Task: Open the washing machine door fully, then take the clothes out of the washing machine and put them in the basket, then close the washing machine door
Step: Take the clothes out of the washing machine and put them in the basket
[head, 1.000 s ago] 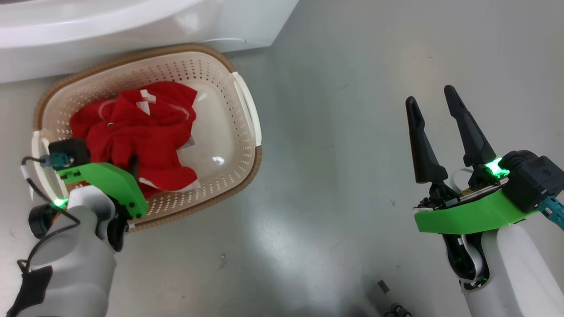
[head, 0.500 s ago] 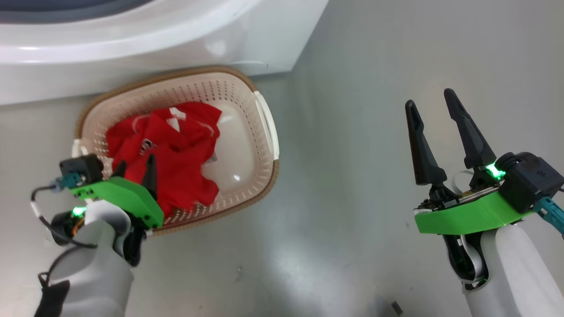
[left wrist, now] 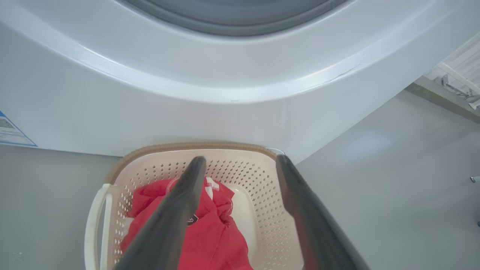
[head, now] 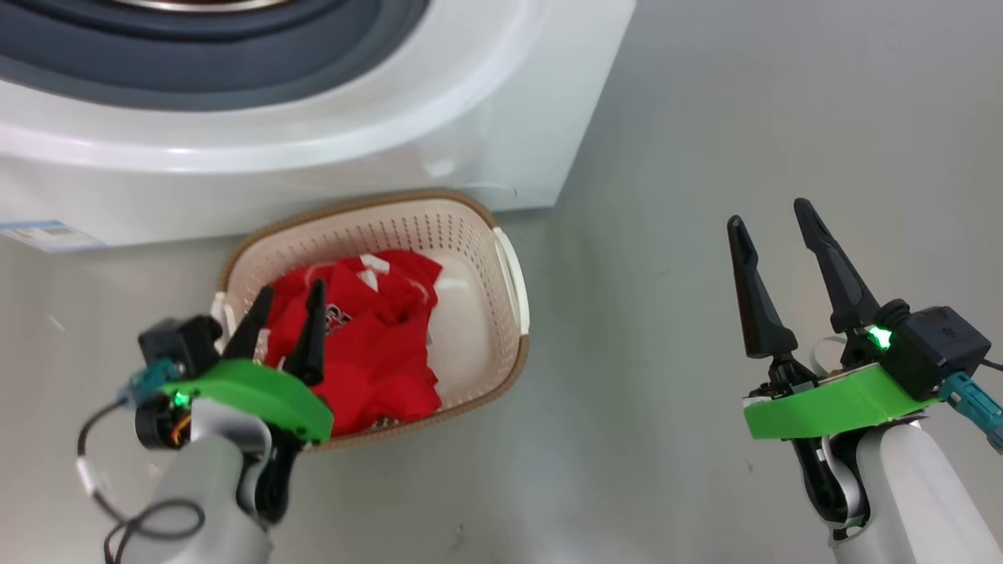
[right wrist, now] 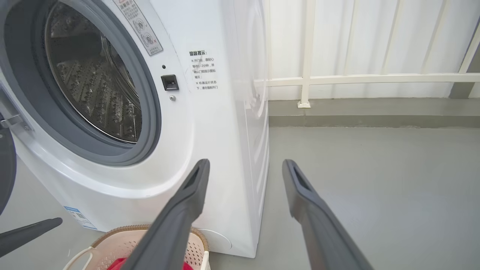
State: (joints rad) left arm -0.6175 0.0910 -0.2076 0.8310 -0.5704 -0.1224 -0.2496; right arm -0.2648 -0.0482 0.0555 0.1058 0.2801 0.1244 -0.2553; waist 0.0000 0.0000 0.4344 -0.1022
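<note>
The left gripper (head: 291,287) is seen spread open and empty over the basket (head: 513,282). Inside it the clothes (head: 376,352) are heaped, crumpled bright red with white trim and lettering, just before the washing machine (head: 313,157). The right gripper (head: 768,213) is held open and empty.

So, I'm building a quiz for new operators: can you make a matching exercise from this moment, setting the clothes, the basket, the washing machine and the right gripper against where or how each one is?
Things:
1. clothes
2. basket
3. washing machine
4. right gripper

Places or states:
a. on the floor, in front of the washing machine
b. fingers apart, over bare floor
c. lying inside the basket
d. round opening uncovered, steel drum showing

Pairs: 1-c, 2-a, 3-d, 4-b.
</note>
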